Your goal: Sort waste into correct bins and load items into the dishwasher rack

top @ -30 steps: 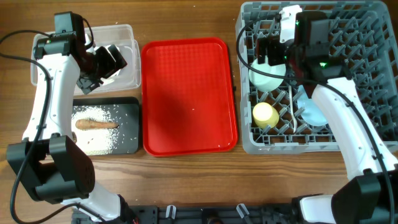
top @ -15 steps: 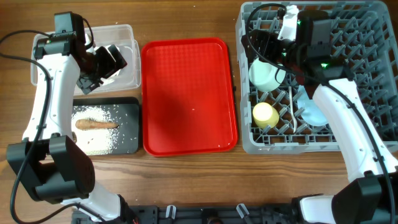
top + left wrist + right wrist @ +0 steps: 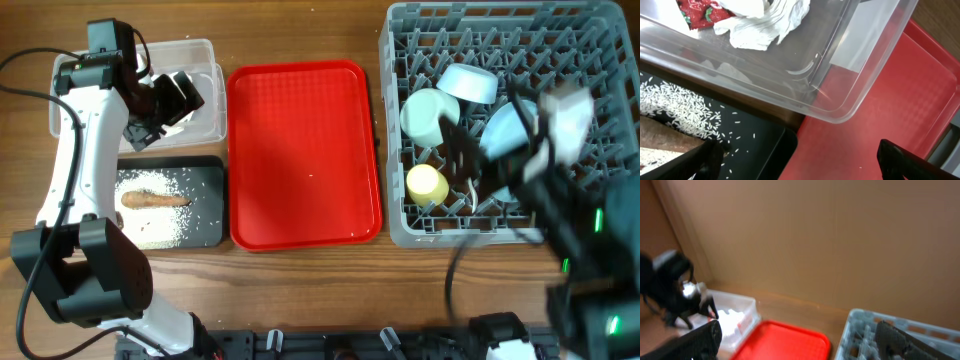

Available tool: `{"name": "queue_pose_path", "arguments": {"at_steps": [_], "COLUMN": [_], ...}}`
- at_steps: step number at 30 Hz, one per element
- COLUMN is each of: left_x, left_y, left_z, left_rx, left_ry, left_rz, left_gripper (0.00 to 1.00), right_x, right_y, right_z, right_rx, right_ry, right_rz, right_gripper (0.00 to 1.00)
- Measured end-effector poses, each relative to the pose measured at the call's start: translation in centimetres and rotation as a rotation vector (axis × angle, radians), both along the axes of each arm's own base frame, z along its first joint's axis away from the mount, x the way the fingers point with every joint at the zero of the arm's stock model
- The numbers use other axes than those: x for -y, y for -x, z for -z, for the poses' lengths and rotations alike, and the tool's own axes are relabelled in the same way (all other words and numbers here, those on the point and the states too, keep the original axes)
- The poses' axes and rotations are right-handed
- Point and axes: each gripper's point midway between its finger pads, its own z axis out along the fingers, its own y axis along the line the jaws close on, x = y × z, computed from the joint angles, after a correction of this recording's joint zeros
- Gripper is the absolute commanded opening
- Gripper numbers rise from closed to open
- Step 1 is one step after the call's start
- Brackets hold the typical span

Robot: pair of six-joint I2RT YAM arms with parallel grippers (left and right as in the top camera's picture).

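My left gripper hangs open and empty over the clear tub. The tub holds the red-and-white wrapper and the white tissue. The black tray holds the brown root piece and rice crumbs. The grey dishwasher rack holds two bowls, the blue plate and the yellow cup. My right gripper is a motion blur above the rack, open and empty in the right wrist view. The spoon is partly in view in the rack.
The flat red tray lies between the bins and the rack, and also shows in the left wrist view and the right wrist view. The right wrist view looks across the table at the left arm.
My right arm has swung off the rack's back part toward the front right and is blurred. The second bowl and the plate it covered now show. The left arm has not moved.
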Motion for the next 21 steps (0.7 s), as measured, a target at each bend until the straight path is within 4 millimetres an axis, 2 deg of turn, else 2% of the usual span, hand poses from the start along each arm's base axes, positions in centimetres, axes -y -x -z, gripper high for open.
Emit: {"name": "queue_pose_path", "arguments": {"at_steps": [2, 3, 4, 6, 7, 9, 11, 12, 14, 16, 17, 21], "left_x": [0.0, 0.0, 0.0, 0.0, 0.0, 0.0, 0.0, 0.0, 0.0, 0.0, 0.0, 0.0], "left_y": [0.0, 0.0, -0.1, 0.1, 0.0, 0.0, 0.0, 0.1, 0.1, 0.1, 0.1, 0.1], "left_z": [0.0, 0.0, 0.0, 0.0, 0.0, 0.0, 0.0, 0.0, 0.0, 0.0, 0.0, 0.0], "left_rx": [-0.002, 0.0, 0.003, -0.003, 0.001, -0.002, -0.001, -0.003, -0.003, -0.003, -0.003, -0.003], "left_ry": [0.0, 0.0, 0.0, 0.001, 0.0, 0.0, 0.0, 0.001, 0.001, 0.0, 0.0, 0.001], "left_rz": [0.0, 0.0, 0.0, 0.0, 0.0, 0.0, 0.0, 0.0, 0.0, 0.0, 0.0, 0.0], "left_gripper": [1.0, 1.0, 1.0, 1.0, 1.0, 1.0, 1.0, 1.0, 1.0, 1.0, 1.0, 1.0], "right_x": [0.5, 0.8, 1.4, 1.9, 2.0, 2.0, 2.3, 2.7, 4.0, 4.7, 5.1, 5.6], "right_y": [3.0, 4.4, 5.2, 5.3, 5.1, 5.0, 4.7, 4.1, 2.8, 2.3, 2.2, 2.1], "right_z": [1.8, 3.2, 5.7, 8.9, 11.4, 13.3, 14.0, 15.9, 19.5, 22.7, 23.4, 23.4], "right_rx": [0.1, 0.146, 0.193, 0.246, 0.251, 0.319, 0.344, 0.321, 0.168, 0.038, 0.008, 0.013], "right_ry": [0.04, 0.055, 0.071, 0.073, 0.073, 0.064, 0.042, 0.01, -0.044, -0.035, -0.027, -0.016], "right_rz": [0.003, 0.011, 0.033, 0.058, 0.065, 0.07, 0.084, 0.108, 0.184, 0.233, 0.258, 0.288], "right_gripper": [1.0, 1.0, 1.0, 1.0, 1.0, 1.0, 1.0, 1.0, 1.0, 1.0, 1.0, 1.0]}}
